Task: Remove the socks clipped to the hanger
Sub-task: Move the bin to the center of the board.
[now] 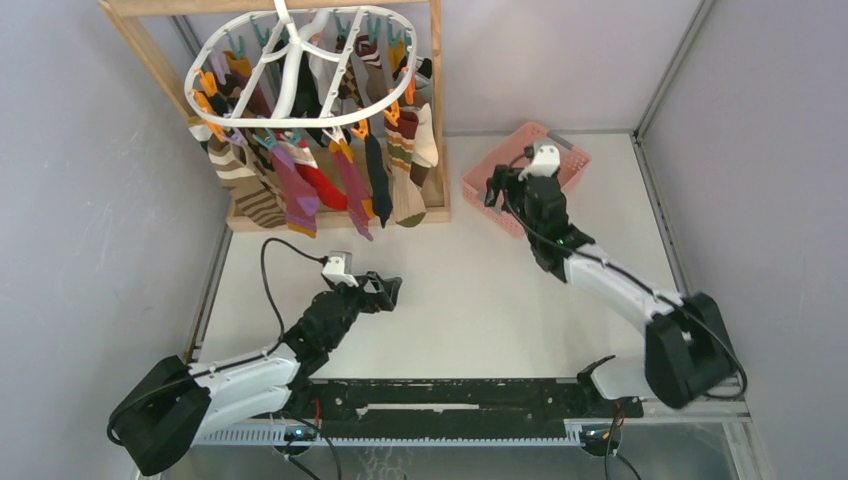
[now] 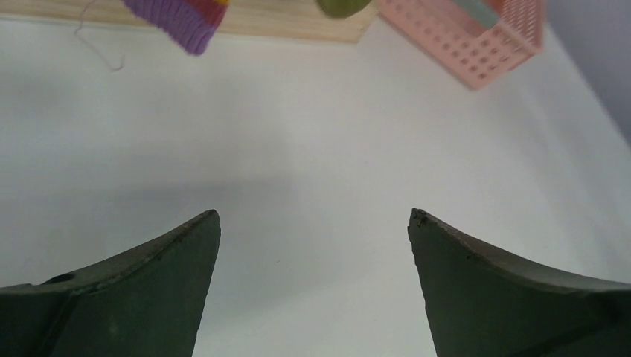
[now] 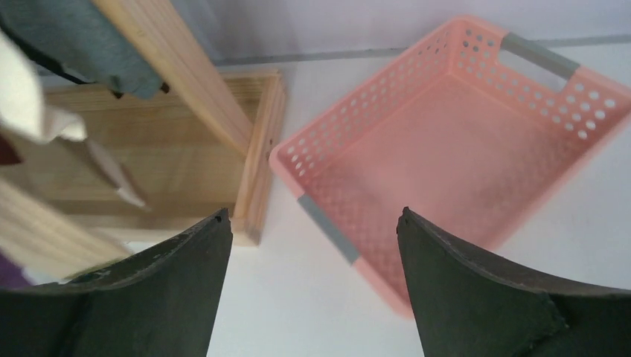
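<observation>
Socks in a row on the hanger, left hand and right hand both agape and empty.

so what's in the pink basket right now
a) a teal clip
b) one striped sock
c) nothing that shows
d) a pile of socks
c: in the right wrist view the pink basket shows only its bare floor, while the socks hang clipped on the hanger.
</observation>
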